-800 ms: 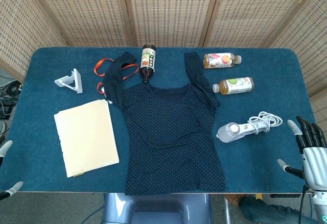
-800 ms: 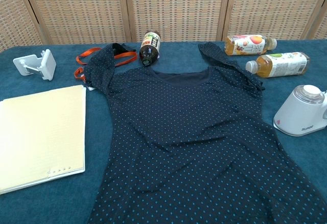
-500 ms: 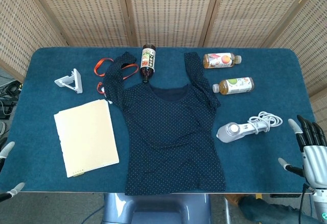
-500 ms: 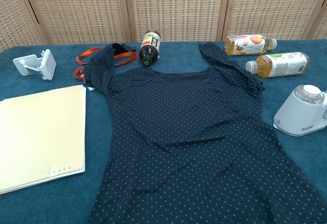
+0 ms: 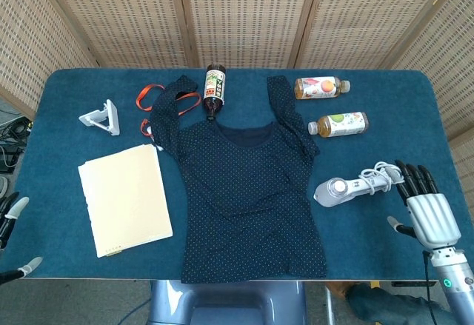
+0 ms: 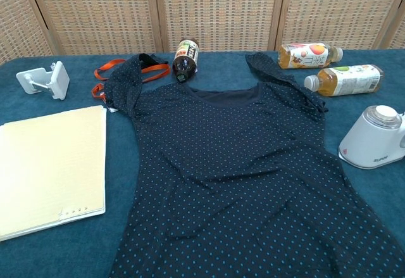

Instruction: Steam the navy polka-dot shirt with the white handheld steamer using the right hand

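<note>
Seeing my right hand [image 5: 424, 212] hovering over table [image 5: 74, 88] edge, fingers spread, gripping nothing. White steamer [image 5: 348, 189] lying just left of fingertips, not touching. Polka-dot shirt [image 5: 248, 192] lying flat at centre. Left hand [image 5: 9, 229] barely showing; open and empty.

The right hand [image 5: 424, 210] shows only in the head view, at about 4 o'clock in the picture. Its back is a silver-grey plate, roughly rectangular, and its fingers [image 5: 412, 178] are black. The thumb is dark with a light tip. Below the plate sits a grey cylindrical wrist bearing a small teal ring mark, with a thin dark cable alongside. Of the left hand [image 5: 10, 240], at 8 o'clock, only dark finger parts with pale grey tips show
</note>
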### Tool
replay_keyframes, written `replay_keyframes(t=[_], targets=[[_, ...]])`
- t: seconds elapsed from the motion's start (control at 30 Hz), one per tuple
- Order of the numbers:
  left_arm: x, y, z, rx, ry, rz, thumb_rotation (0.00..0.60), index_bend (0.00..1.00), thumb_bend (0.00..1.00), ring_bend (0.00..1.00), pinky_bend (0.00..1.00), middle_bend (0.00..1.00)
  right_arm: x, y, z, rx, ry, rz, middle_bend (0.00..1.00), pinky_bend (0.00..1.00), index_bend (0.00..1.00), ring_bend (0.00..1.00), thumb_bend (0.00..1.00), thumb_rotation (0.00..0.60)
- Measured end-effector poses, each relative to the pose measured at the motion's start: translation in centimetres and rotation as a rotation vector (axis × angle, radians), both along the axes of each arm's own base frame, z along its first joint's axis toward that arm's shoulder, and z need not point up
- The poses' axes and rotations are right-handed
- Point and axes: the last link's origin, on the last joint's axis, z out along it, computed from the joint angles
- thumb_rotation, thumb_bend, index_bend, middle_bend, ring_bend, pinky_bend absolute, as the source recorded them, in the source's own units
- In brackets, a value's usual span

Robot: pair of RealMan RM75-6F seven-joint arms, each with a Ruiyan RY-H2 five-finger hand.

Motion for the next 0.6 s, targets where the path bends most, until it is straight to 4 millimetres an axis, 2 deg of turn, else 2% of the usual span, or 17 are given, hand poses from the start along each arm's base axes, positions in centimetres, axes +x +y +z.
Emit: replay_keyframes(t=[0.27, 0.6], targets=[[-0.6, 1.0, -0.5, -0.002, 0.015, 0.041, 0.6, 0.0, 0.0, 0.0, 0.0, 0.0, -3.4, -4.0, -2.8, 0.124, 0.141, 0.027, 0.0, 0.0, 0.08, 0.0, 0.45, 0.6], [-0.5, 2.1, -1.1, -0.011, 0.028, 0.06, 0.6, 0.0, 0.0, 0.0, 0.0, 0.0, -5.1, -7.0, -5.4, 0.211, 0.199, 0.033, 0.0, 0.0, 0.08, 0.0, 0.45, 0.6]])
